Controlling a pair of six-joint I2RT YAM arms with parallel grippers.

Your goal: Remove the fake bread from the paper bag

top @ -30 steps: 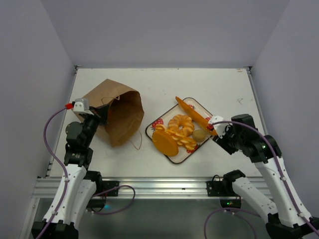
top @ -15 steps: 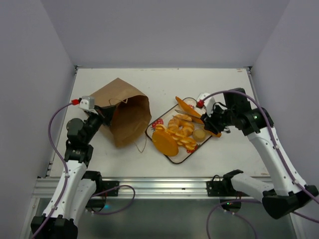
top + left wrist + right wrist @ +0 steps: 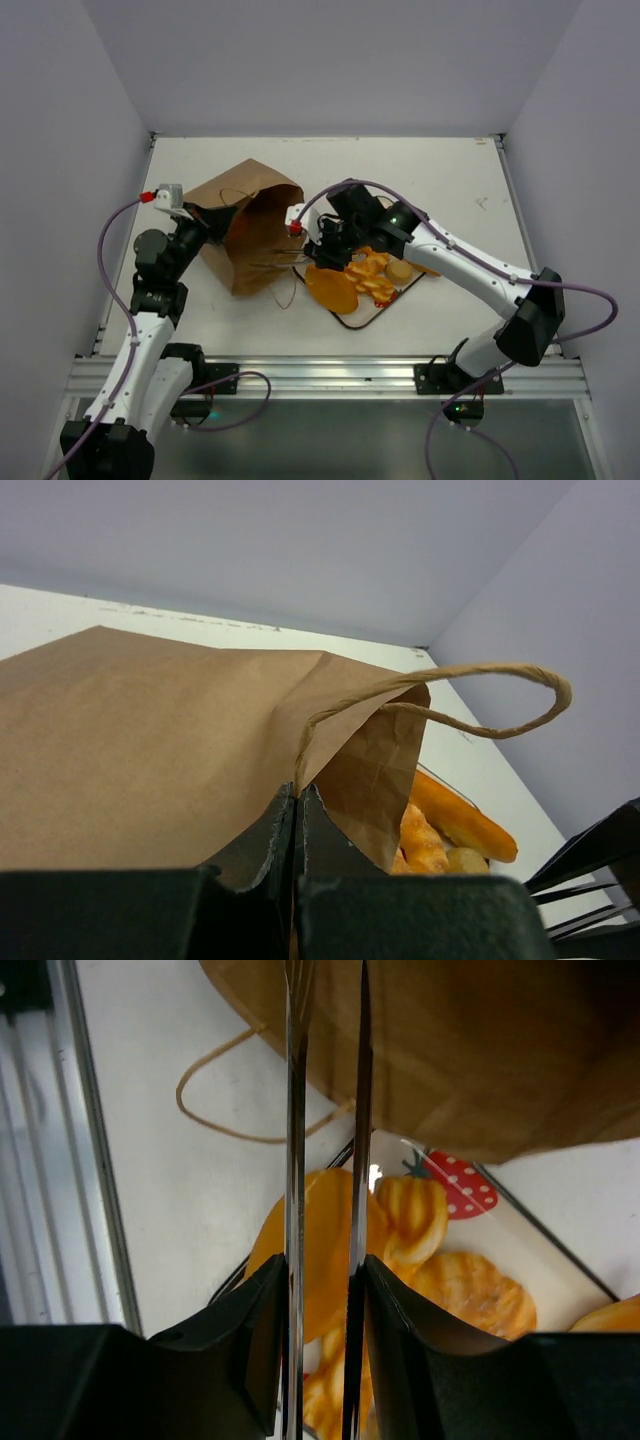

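Note:
The brown paper bag [image 3: 245, 225] lies on its side with its mouth toward the tray. My left gripper [image 3: 215, 222] is shut on its rim [image 3: 297, 780]. Several pieces of fake bread lie on the white tray [image 3: 340, 315]: a flat disc [image 3: 330, 288], a braided loaf [image 3: 372, 275] and a small bun [image 3: 400, 270]. My right gripper [image 3: 312, 256] hangs over the tray's left end, shut on thin metal tongs [image 3: 295, 1110]. The tongs' blades reach toward the bag's mouth [image 3: 480, 1050], above the disc [image 3: 325, 1230]. I can see the bag's inside.
A loose paper handle loop [image 3: 215, 1100] lies on the table between the bag and the tray. The other handle [image 3: 480, 680] arches up off the bag's rim. The right arm [image 3: 460, 260] stretches across the tray. Walls close in the table on three sides.
The right arm has swung left from the tray's right side to its left end, bringing the tongs to the bag's mouth. The left gripper has tilted the bag slightly.

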